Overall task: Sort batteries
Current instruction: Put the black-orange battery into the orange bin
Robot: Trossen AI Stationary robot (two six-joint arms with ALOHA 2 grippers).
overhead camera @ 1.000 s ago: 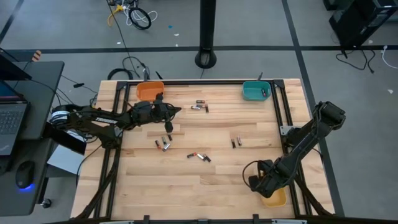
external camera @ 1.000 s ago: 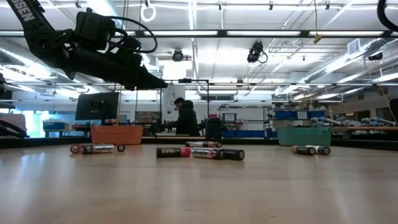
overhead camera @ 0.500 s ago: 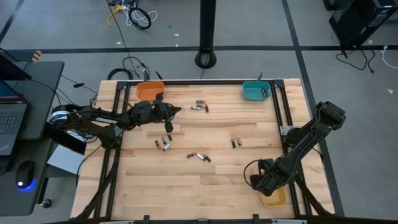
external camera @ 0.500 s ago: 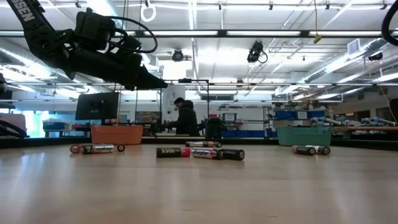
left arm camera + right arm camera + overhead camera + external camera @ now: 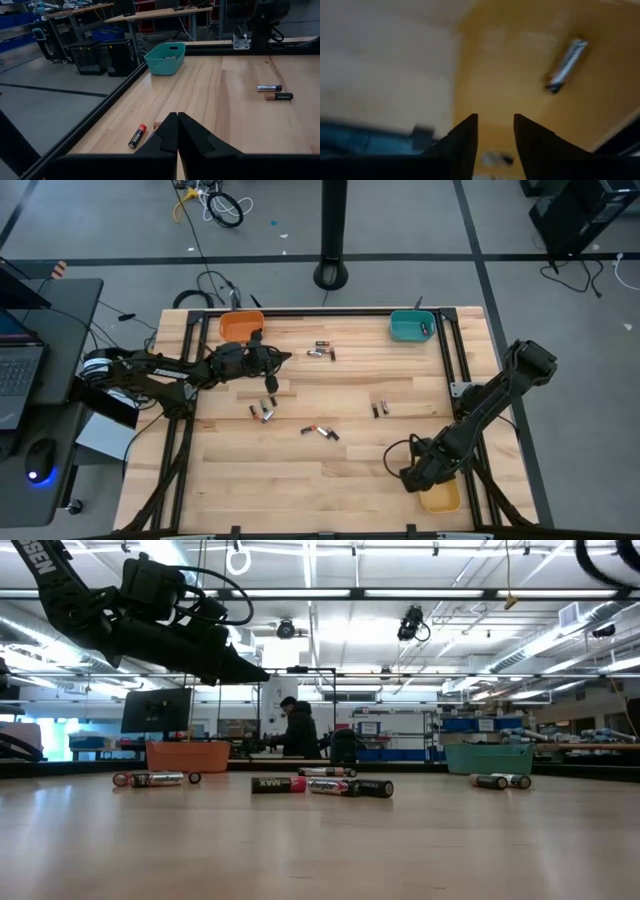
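Looking straight down, the right gripper (image 5: 418,477) hangs over the yellow bin (image 5: 442,498) at the table's (image 5: 300,480) near right corner, so the step in hand looks like a drop-off there; the left gripper (image 5: 285,356) hovers near the orange bin (image 5: 240,327), beside a small group of batteries (image 5: 320,352) at the far side; more cells lie mid-table in three loose groups, and the teal bin (image 5: 411,327) stands at the far right corner with something small inside.

Level with the table, batteries (image 5: 320,784) lie in a row across the wood, well apart from either bin; the left gripper (image 5: 255,672) hangs above them, jaws pressed together, touching nothing; the orange bin (image 5: 187,755) and teal bin (image 5: 489,757) stand behind.

Past the left wrist, the jaws are closed to a point with nothing between them; a black battery (image 5: 137,136) with a red end lies just beside their tip, two more cells (image 5: 274,92) lie well apart, and the teal bin (image 5: 165,58) is beyond.

Past the right wrist, the jaws are spread and empty over the yellow bin's floor (image 5: 520,75), where one silvery battery (image 5: 565,65) lies; that cell seems delivered.

Next, I judge, the right arm must lift clear and go for another cell on the table; the left must open its jaws and come down around the black battery.
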